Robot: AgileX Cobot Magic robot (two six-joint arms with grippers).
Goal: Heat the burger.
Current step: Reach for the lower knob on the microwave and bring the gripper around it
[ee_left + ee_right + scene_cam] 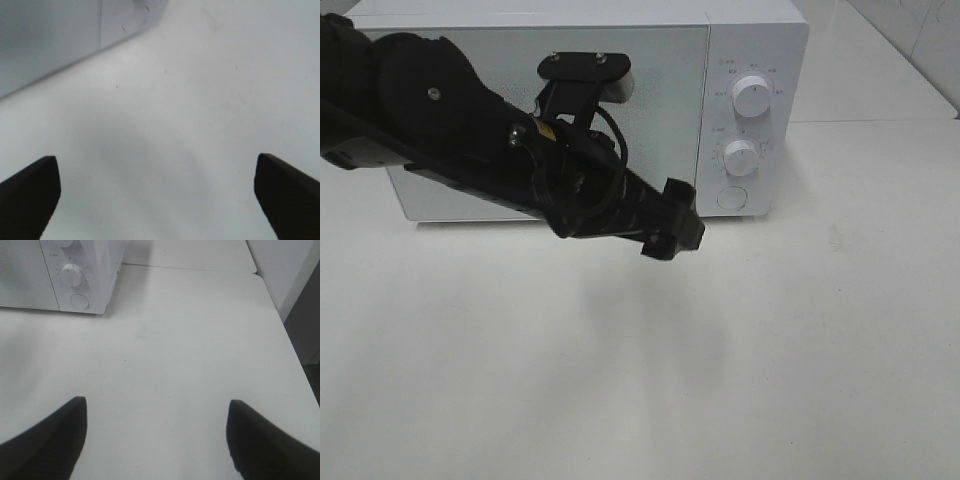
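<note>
The burger is not in view in any frame. A white microwave [660, 100] stands at the back of the white table [640, 380] with its door shut; it also shows in the left wrist view [50, 40] and the right wrist view [30, 275]. My left gripper [675, 235] reaches across in front of the door's lower right corner, above the table. In its wrist view the left gripper [155, 160] is open and empty. My right gripper [156, 401] is open and empty above the table to the right of the microwave; it does not show in the exterior view.
The microwave's panel has two white knobs [752, 95] [741, 157] and a round button [731, 198]. The table's right edge [295, 365] runs near a dark gap beside a wall.
</note>
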